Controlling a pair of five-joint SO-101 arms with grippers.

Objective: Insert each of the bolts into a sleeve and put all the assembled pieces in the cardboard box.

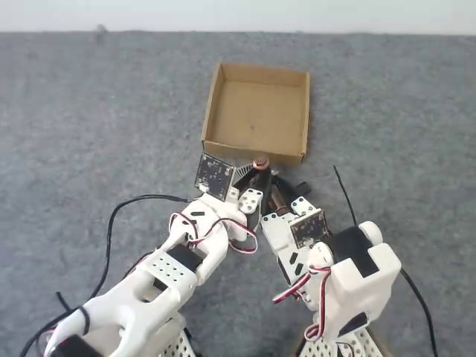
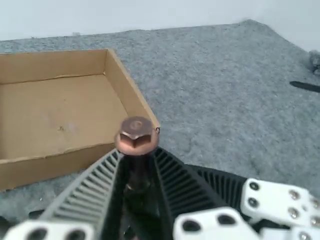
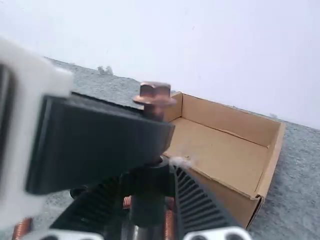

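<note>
A copper bolt point(image 2: 136, 136) with a hex head stands upright between the ribbed black fingers point(image 2: 95, 185) of my left gripper point(image 2: 136, 162), which is shut on its shank. In the high view that gripper point(image 1: 254, 178) sits just in front of the near wall of the cardboard box point(image 1: 216, 111), with the bolt head point(image 1: 260, 163) on top. My right gripper point(image 3: 150, 200) is directly below, shut on a dark sleeve point(image 3: 148, 192) under the bolt point(image 3: 155, 97). The right gripper point(image 1: 277, 195) is right beside the left one. The box point(image 3: 260, 165) holds nothing.
Grey carpet covers the table. Copper threaded pieces point(image 3: 20, 227) lie on it below the grippers. A small black piece point(image 1: 301, 186) lies to the right of the grippers, and another dark piece point(image 2: 305, 86) lies farther off. Black cables point(image 1: 111, 223) trail beside both arms.
</note>
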